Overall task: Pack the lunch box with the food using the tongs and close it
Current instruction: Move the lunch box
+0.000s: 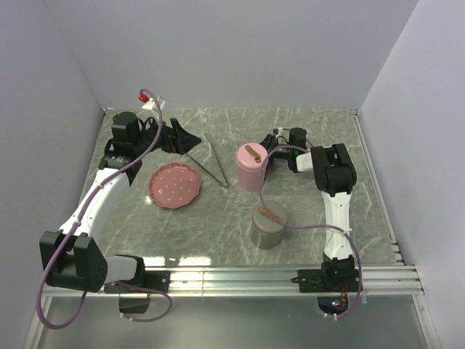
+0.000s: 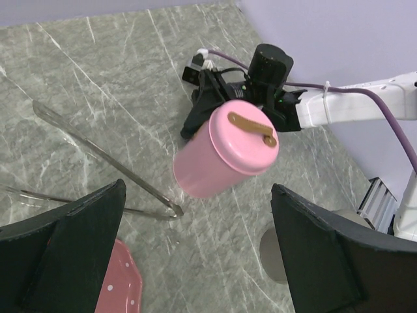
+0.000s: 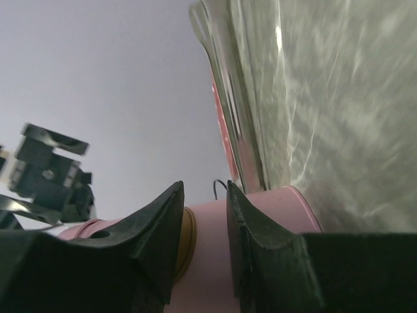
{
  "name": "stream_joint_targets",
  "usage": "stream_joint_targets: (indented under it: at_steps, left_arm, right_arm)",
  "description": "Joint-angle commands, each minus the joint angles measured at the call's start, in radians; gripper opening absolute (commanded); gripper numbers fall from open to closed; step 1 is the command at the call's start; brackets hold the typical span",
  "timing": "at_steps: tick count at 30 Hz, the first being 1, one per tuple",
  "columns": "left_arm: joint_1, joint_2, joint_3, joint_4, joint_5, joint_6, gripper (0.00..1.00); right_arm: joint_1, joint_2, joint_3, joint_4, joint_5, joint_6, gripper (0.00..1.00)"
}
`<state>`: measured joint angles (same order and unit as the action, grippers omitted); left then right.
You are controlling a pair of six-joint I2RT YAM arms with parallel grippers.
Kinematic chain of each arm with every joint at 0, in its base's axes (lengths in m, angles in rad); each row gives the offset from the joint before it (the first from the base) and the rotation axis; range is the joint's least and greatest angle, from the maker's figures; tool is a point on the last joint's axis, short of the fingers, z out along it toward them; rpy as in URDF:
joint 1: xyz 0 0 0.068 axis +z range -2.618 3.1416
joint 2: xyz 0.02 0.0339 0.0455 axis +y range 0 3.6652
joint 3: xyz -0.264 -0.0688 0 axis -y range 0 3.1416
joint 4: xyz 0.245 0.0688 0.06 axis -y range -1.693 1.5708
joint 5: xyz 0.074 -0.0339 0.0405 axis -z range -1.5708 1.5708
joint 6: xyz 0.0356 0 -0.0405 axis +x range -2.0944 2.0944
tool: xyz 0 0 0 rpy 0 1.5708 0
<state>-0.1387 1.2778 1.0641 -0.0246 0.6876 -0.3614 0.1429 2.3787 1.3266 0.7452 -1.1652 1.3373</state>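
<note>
two-finger left pincer [image 2: 197, 188] wide open beside tongs [image 2: 104, 155], right pincer [image 3: 204, 190] half-shut at lunch box [image 1: 249, 172], grip unclear

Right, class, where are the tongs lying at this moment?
In the top view the tongs lie flat on the table, left of centre, between the pink plate and the pink container.

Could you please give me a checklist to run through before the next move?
1. Left pincer open, ready for the tongs: ok.
2. Tongs lying free on the table, ungrasped: ok.
3. Right pincer closed on the box: ok.
4. Lid off for packing: not ok, it sits on the box.
5. Food located: cannot tell; none shows on the plate.
</note>
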Motion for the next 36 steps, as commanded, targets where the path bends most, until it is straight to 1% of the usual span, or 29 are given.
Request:
stream_joint_targets:
  at_steps: [1,6,9,13,19,20,21,23,24,26,34,36]
  left_arm:
    - [0.007,-0.041,-0.004,0.040,0.021,-0.004,0.99]
    - [0.007,-0.046,-0.012,0.058,0.026,-0.013,0.99]
    - [0.007,-0.044,-0.021,0.074,0.029,-0.024,0.99]
    - [0.007,-0.047,-0.024,0.074,0.029,-0.028,0.99]
    - [0.007,-0.049,-0.013,0.065,0.029,-0.017,0.99]
    - [0.007,-0.049,-0.015,0.066,0.029,-0.017,0.99]
    - [0.007,-0.049,-0.016,0.068,0.029,-0.019,0.99]
    - [0.007,-0.044,-0.015,0.075,0.035,-0.024,0.99]
    - [0.007,-0.040,-0.015,0.078,0.036,-0.028,0.99]
    - [0.007,-0.037,-0.010,0.086,0.039,-0.031,0.99]
    - [0.007,-0.037,-0.010,0.095,0.046,-0.037,0.99]
    - [0.007,-0.040,-0.010,0.094,0.046,-0.036,0.99]
  right_arm:
    - [0.015,-0.085,-0.043,-0.056,-0.039,-0.093,0.40]
    - [0.038,-0.142,-0.136,-0.086,-0.044,-0.132,0.40]
    - [0.063,-0.167,-0.176,-0.063,-0.050,-0.119,0.40]
    - [0.099,-0.190,-0.199,-0.095,-0.062,-0.147,0.40]
    - [0.150,-0.208,-0.199,-0.265,-0.073,-0.306,0.40]
    - [0.158,-0.216,-0.196,-0.302,-0.070,-0.373,0.40]
    - [0.168,-0.219,-0.185,-0.379,-0.068,-0.407,0.40]
    - [0.182,-0.233,-0.173,-0.441,-0.068,-0.493,0.40]
    - [0.196,-0.237,-0.172,-0.492,-0.071,-0.516,0.40]
    - [0.210,-0.248,-0.167,-0.532,-0.071,-0.568,0.40]
    - [0.250,-0.262,-0.165,-0.621,-0.074,-0.641,0.40]
    - [0.242,-0.260,-0.135,-0.654,-0.073,-0.659,0.40]
